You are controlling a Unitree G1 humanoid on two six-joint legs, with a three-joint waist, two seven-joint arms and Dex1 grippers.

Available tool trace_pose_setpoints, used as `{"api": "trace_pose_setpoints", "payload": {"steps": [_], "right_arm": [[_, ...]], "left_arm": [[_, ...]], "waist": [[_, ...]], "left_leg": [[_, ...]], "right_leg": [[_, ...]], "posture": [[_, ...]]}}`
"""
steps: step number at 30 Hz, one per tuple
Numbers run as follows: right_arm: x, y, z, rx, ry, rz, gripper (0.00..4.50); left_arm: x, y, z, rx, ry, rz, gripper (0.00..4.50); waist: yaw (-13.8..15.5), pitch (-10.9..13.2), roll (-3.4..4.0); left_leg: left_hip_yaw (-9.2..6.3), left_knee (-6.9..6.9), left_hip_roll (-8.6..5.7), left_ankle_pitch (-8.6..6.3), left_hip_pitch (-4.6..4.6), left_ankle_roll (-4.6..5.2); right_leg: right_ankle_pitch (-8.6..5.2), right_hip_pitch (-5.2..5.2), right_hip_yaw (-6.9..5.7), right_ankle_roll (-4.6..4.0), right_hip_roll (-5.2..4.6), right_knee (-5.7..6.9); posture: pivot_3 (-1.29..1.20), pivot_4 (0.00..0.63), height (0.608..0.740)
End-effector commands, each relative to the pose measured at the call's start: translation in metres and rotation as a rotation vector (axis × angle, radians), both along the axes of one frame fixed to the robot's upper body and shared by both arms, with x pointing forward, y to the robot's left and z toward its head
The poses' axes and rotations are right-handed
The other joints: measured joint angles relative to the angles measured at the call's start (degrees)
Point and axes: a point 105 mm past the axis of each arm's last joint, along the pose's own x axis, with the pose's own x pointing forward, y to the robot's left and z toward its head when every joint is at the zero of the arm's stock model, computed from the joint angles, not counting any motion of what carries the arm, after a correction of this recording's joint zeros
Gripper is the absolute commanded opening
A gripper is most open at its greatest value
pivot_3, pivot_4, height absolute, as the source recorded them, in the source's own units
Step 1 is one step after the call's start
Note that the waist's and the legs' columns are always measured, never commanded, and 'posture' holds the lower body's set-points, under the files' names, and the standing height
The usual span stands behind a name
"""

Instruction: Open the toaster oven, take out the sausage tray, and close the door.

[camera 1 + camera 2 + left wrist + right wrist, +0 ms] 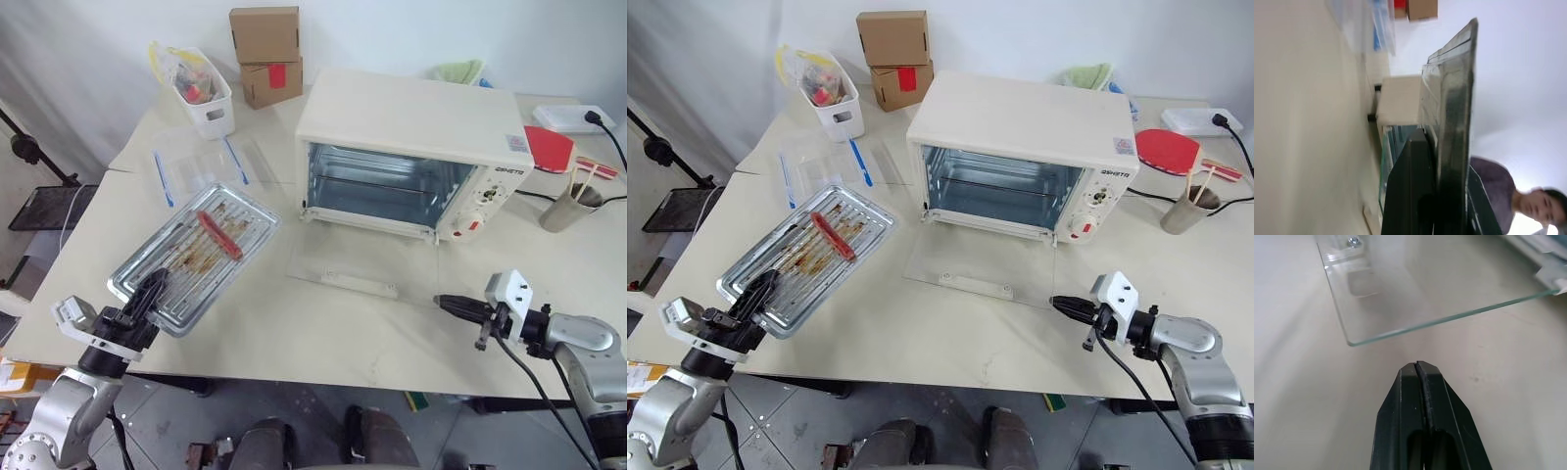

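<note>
At the bench's [294, 333] left front corner, the left gripper [147, 290] is clamped on the near end of the sausage tray [196, 257]. The tray appears to be carried just clear of the surface, tilted, though contact at its far end cannot be ruled out; it is wholly within the bench's left edge. A grip on the short rim keeps the black fingers away from the greasy ridges and from the one red sausage [219, 235] lying across the far half.

Behind the tray, near the left rear corner, sit one clear plastic container [201, 157] with two blue clips, one white basket [208, 98] of small items and, at the rear edge, two cardboard boxes [266, 54] stacked one on the other.

At mid-bench stands the single toaster oven [411, 147], its cavity empty. The door [364, 264] is dropped flat onto the bench in front, its handle [358, 284] towards the front edge, which left the way clear for the tray to come out.

Near the right front edge, the right gripper [443, 302] has its fingers pressed together, holding nothing, pointing at the door's free corner and just short of the glass. That is likely a stance for nudging the door up, the one step not yet done.

Along the right edge are one red paddle [551, 147], one paper cup [568, 208] and one white power strip [573, 117].
</note>
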Motion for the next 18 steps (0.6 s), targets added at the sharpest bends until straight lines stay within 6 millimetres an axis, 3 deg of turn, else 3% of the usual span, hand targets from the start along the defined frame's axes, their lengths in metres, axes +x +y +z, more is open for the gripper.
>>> {"api": "trace_pose_setpoints", "payload": {"steps": [1,4,8,14,18], "right_arm": [[0.002,0.016,0.015,0.09,-0.03,0.056,0.02],[0.007,0.02,0.037,0.175,-0.091,0.054,0.02],[0.014,0.016,0.084,0.352,-0.238,-0.031,0.02],[0.011,0.013,0.138,0.51,-0.414,-0.089,0.02],[-0.008,0.021,0.134,0.446,-0.363,0.018,0.02]], "left_arm": [[-0.006,0.001,0.014,0.004,-0.043,0.069,0.0],[-0.007,-0.001,0.014,-0.005,-0.036,0.089,0.0],[-0.008,-0.001,0.015,-0.004,-0.038,0.107,0.0],[-0.011,-0.007,0.011,0.019,-0.01,0.079,0.0],[-0.009,-0.02,0.008,0.045,-0.001,-0.006,0.0]], "waist": [[-0.01,0.0,0.0],[0.04,0.0,0.01],[0.11,0.0,0.01],[0.28,0.01,0.02],[1.17,0.01,0.02]], "left_leg": [[0.01,0.0,0.0,0.0,0.0,0.0],[0.01,-0.01,0.0,-0.03,-0.01,-0.06],[0.0,0.0,0.0,-0.1,-0.04,-0.12],[-0.01,-0.03,0.0,-0.22,-0.07,-0.18],[-0.02,-0.09,0.0,-0.23,-0.1,-0.09]], "right_leg": [[0.0,0.0,0.01,0.0,0.0,0.0],[0.0,-0.02,-0.01,0.0,0.01,0.01],[0.0,-0.02,-0.01,0.0,0.01,-0.02],[0.0,-0.05,-0.03,0.0,0.02,-0.1],[0.0,-0.06,-0.05,0.0,0.03,-0.2]], "posture": [[0.0,0.15,0.74],[0.0,0.15,0.74],[0.0,0.15,0.74],[0.0,0.15,0.74],[0.0,0.15,0.74]]}}
